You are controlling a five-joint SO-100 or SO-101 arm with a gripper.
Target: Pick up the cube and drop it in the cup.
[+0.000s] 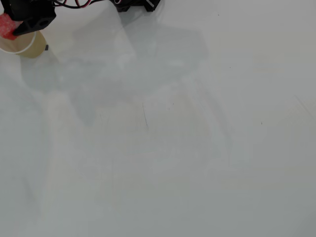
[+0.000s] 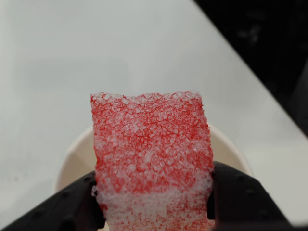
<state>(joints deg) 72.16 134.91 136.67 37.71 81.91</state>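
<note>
The red speckled foam cube (image 2: pixel 151 159) fills the middle of the wrist view, clamped between my gripper's (image 2: pixel 154 204) two black fingers (image 2: pixel 240 197). The cup's white rim (image 2: pixel 231 149) shows right behind and below the cube. In the overhead view the cube (image 1: pixel 6 25) is at the far top-left edge, held by the black gripper (image 1: pixel 14 28) directly over the tan cup (image 1: pixel 29 48). Most of the cup's opening is hidden by the gripper and the cube.
The white table (image 1: pixel 173 148) spreads across the overhead view, with faint shadows and a thin dark scratch (image 1: pixel 145 116). Arm parts and wires (image 1: pixel 133 4) sit at the top edge. In the wrist view the table edge and dark floor (image 2: pixel 269 43) lie at top right.
</note>
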